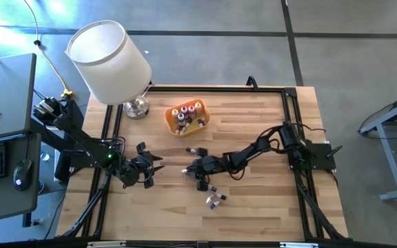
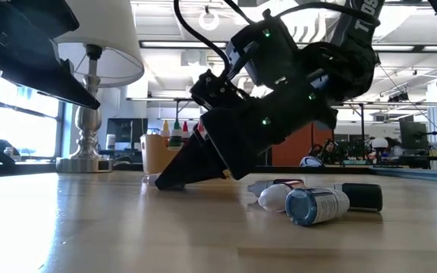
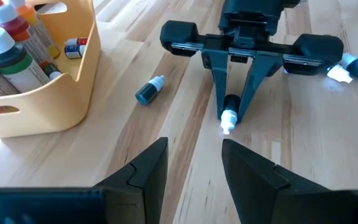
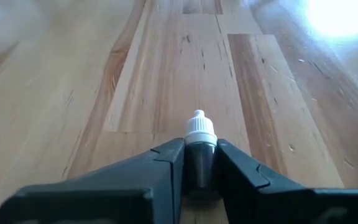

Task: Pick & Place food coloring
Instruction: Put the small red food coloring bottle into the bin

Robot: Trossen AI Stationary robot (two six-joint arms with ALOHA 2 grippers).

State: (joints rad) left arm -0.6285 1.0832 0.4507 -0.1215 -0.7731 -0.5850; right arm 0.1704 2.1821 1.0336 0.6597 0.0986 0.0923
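Right arm grips one dropper bottle low on the tabletop

The right gripper [image 3: 230,115] has its jaws closed on a dark white-capped bottle [image 4: 199,149], long axis pointing forward, orange tray [image 1: 186,118] beyond; left gripper [image 1: 145,172] waits, jaws apart.

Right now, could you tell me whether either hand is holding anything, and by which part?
The right hand holds a dark dropper bottle by its body, white tip poking out past the fingers. The left hand is open and empty.
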